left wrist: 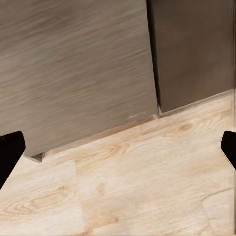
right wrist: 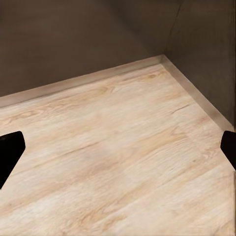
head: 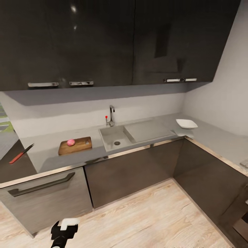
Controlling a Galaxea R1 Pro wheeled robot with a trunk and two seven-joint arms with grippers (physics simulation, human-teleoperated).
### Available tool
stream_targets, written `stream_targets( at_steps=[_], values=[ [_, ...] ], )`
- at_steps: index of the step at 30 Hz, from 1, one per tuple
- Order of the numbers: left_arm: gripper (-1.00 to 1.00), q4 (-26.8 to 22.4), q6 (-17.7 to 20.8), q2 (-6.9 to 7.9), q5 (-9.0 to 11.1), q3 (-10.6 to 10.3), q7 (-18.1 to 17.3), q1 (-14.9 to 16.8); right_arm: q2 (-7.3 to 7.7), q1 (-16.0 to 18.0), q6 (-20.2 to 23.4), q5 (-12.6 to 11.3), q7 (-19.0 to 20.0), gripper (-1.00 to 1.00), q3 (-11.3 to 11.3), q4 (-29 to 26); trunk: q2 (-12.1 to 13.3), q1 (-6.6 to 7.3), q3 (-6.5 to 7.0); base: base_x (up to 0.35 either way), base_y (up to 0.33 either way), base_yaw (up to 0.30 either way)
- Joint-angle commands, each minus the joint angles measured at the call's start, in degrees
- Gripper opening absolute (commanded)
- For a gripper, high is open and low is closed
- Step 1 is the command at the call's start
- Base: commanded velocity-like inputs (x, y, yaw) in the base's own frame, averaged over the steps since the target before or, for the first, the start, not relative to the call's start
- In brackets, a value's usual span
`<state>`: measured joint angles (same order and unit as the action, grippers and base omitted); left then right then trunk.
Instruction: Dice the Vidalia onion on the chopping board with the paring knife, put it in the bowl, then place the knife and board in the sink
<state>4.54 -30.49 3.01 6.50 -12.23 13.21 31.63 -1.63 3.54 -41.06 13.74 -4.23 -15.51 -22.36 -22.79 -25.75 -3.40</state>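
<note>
Counting what the kitchen holds, line by line:

Vidalia onion (head: 71,142): one, pinkish, resting on the chopping board, toward the board's left half.
Chopping board (head: 77,146): one, brown wood, flat on the countertop near its front edge, just left of the sink.
Paring knife (head: 21,153): one, red handle and dark blade, lying at the far left end of the countertop, well apart from the board.
Sink (head: 110,136): one grey basin with a round drain, set mid-counter, its flat drainboard to the right.
Tap (head: 111,115): one chrome spout with a red knob, at the sink's back edge.
Bowl (head: 186,123): one, white and squarish, near the countertop's inner corner, right of the drainboard.
Countertop (head: 48,155): one grey L-shaped slab with a shiny front edge.
Upper cabinets (head: 103,41): glossy black, four metal handles in two pairs.
Left gripper (left wrist: 118,152): two dark fingertips spread wide at the picture's sides, nothing between them, over the pale wood floor (left wrist: 137,182) before a lower cabinet.
Right gripper (right wrist: 118,152): likewise spread, holding nothing, over floor near a cabinet corner.
</note>
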Motion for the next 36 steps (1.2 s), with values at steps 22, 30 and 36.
stream_targets(
  at_steps=[22,30,36],
  values=[
    [1.00,0.2,-0.4,-0.07,0.6,-0.5,0.0,0.1,-0.04,0.1,-0.1,0.6,-0.3,1.00,-0.1,0.0,-0.1,-0.04,1.25,0.000,-0.064,-0.203],
    [1.00,0.2,1.3,-0.45,0.5,-0.5,-0.1,0.1,-0.05,0.1,-0.1,0.7,-0.3,1.00,-0.1,0.0,-0.1,-0.04,1.77,0.000,-0.001,-0.203],
    [1.00,0.2,1.6,-0.43,0.5,-0.5,-0.1,0.1,-0.04,0.1,-0.1,0.7,-0.4,1.00,-0.1,0.0,-0.1,-0.04,2.16,0.000,0.000,-0.203]
  ],
)
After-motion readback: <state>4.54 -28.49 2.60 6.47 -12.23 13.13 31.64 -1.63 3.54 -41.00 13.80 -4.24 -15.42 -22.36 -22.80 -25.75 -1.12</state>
